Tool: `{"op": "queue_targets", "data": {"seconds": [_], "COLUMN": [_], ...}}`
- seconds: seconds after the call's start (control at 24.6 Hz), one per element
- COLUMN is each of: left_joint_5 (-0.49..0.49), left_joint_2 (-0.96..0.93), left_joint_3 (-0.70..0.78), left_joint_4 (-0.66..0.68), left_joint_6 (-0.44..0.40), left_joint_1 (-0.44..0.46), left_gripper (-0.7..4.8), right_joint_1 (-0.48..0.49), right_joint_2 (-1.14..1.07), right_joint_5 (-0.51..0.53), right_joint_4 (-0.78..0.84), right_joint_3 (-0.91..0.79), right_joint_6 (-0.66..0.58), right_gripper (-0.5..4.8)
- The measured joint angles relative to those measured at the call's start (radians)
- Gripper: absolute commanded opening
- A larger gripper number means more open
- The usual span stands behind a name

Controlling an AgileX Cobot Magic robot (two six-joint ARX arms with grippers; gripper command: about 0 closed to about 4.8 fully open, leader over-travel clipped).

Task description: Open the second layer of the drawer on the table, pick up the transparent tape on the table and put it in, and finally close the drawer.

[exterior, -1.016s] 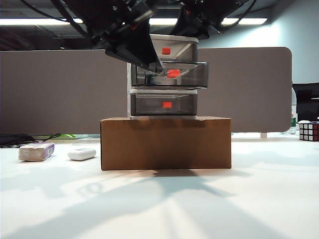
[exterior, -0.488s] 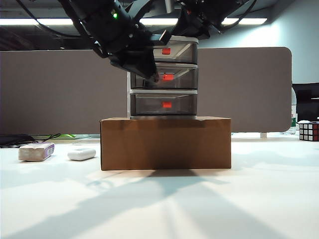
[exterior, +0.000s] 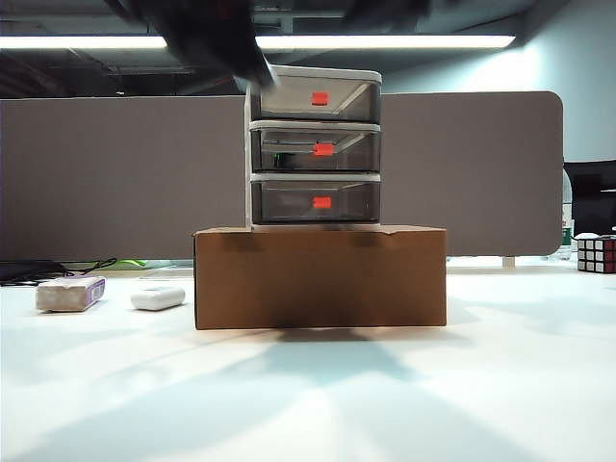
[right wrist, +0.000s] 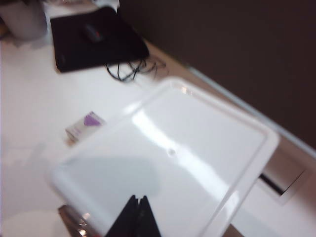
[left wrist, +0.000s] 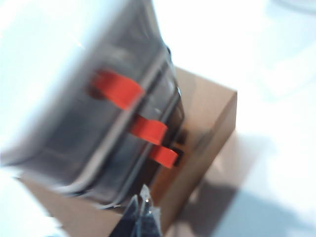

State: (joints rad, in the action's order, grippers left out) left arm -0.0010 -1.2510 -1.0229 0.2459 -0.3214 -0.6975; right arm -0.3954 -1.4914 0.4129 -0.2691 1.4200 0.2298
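While the drawer (exterior: 315,146) stands on the cardboard box (exterior: 320,277) at the surface's (exterior: 481,385) centre, its second layer (exterior: 316,149) sits flush; left pincer (left wrist: 143,210) hangs clenched at the cabinet's top-left corner; right pincer (right wrist: 137,212) hangs clenched above the cabinet's white top; tape not discernible

White-framed drawer (exterior: 315,144) w/ smoky grey trays, red-orange tabs; brown cardboard box (exterior: 320,276); white surface (exterior: 385,404); white oval object (exterior: 158,297); grey block (exterior: 69,293), purple end; multicolour cube (exterior: 596,253).
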Motion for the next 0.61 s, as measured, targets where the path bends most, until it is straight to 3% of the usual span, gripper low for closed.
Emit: {"op": "queue_targets", "data": {"seconds": [0.24, 0.37, 0.49, 0.61], "left_joint_5": [0.0, -0.002, -0.037, -0.037], "left_joint_2": [0.372, 0.678, 0.841, 0.967], "left_joint_3": [0.154, 0.332, 0.445, 0.537], "left_joint_4": [0.055, 0.063, 0.099, 0.139], "left_joint_6": [0.0, 0.076, 0.126, 0.235], "left_joint_1": [0.027, 0.026, 0.027, 0.026], "left_gripper": [-0.06, -0.06, -0.06, -0.06], "right_joint_1": [0.0, 0.0, 0.0, -0.001], "right_joint_2": [0.271, 0.52, 0.669, 0.837], "right_joint_5": [-0.019, -0.067, -0.073, -0.141], "right_joint_4": [-0.055, -0.093, -0.066, -0.053], "right_joint_3": [-0.172, -0.451, -0.574, -0.728], "right_joint_6": [0.033, 0.005, -0.019, -0.045], "right_gripper": [-0.05, -0.05, -0.05, -0.06]}}
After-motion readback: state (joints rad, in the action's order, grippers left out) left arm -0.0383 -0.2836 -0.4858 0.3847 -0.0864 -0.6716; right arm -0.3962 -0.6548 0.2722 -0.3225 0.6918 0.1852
